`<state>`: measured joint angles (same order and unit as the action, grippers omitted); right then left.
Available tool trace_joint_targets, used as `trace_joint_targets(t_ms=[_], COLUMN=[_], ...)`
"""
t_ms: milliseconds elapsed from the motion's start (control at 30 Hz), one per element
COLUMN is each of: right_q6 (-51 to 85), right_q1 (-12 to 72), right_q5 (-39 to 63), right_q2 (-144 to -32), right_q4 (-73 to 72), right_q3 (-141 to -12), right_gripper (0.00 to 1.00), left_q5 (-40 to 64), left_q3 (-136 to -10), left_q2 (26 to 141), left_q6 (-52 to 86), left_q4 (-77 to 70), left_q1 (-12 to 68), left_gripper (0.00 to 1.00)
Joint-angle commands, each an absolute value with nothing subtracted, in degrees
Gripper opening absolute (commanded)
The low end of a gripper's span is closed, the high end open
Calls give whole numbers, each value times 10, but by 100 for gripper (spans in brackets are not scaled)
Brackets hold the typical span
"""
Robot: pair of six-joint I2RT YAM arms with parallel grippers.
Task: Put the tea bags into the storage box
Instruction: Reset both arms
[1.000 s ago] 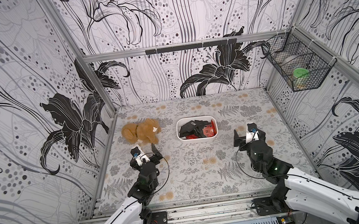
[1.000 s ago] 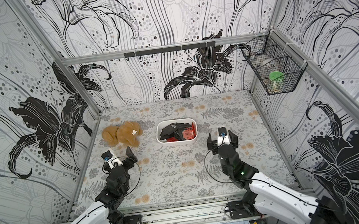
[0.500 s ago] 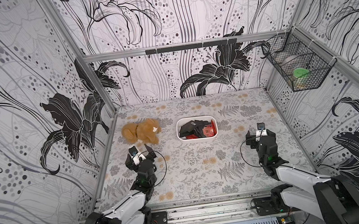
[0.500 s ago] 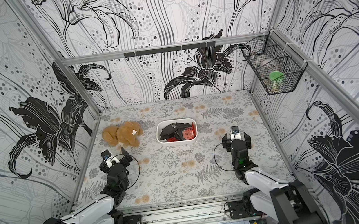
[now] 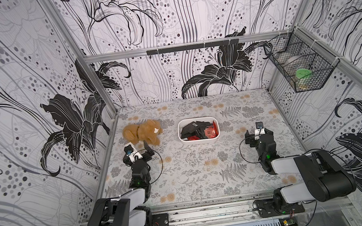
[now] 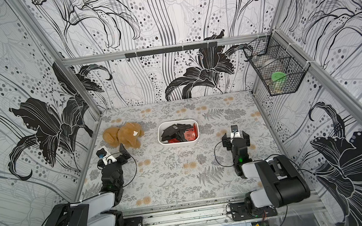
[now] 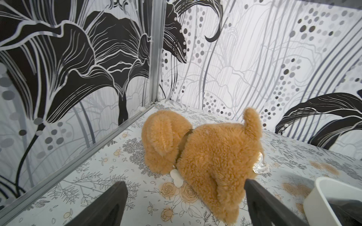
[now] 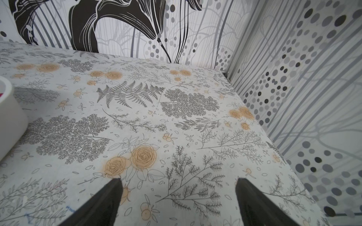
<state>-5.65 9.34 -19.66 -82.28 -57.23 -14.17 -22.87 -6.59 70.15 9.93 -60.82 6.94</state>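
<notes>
The tea bags (image 5: pixel 197 130) were seen piled inside the storage box (image 5: pixel 199 140), mostly black sachets with red ones gathered toward the end nearer the right arm; the same heap (image 6: pixel 179 132) in the box (image 6: pixel 179 144) was shown in both top views. The box was set on the floral table (image 5: pixel 194 171), nearer the back wall than either arm.

The left gripper (image 5: pixel 138 153) was held low over the table with its jaws spread wide and nothing between them. The box was placed ahead of it and off to the robot's right, well apart from it. In the left wrist view only a corner of the white box wall (image 7: pixel 329 195) was caught beyond one finger, while the brown plush toy (image 7: pixel 211 152) was framed just ahead of the gripper (image 7: pixel 184 182), close to its fingertips.

The right gripper (image 5: pixel 259 134) was likewise held with its jaws spread wide and empty. The box was placed ahead of it and to the robot's left, apart from it. In the right wrist view a strip of the box wall (image 8: pixel 9 113) was seen at the picture's edge, and only bare patterned table was shown ahead of the gripper (image 8: pixel 178 181).

A black wire basket (image 5: pixel 300 71) was hung on the side wall, well away from the box.
</notes>
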Motion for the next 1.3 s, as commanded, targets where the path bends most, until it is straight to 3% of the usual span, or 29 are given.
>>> trace_joint_targets(t_ms=[0,167,233,433,1267], right_q6=[-56,-39,-30,-30,-30], right_q1=[65,33,22,13,11], right_q5=[-143,-87,-75,-56,-54], right_q2=[-829,-834,-851,-861,-860], right_q4=[-607,-643,-666,-681,-675], right_q3=[-155,-136,-129,-127,-130], right_gripper=[96,95,96,96,95], left_q5=[-193,-165,-174,-168,-168], left_q3=[-53,-47,-63,-109,-108], left_q2=[732,856,828,846,842], left_q6=[75,65,85,74,72], left_q4=[-725,-862,-783,-725,-723], left_q1=[57,42,43,41,42], left_gripper=[97,97,97,97,97])
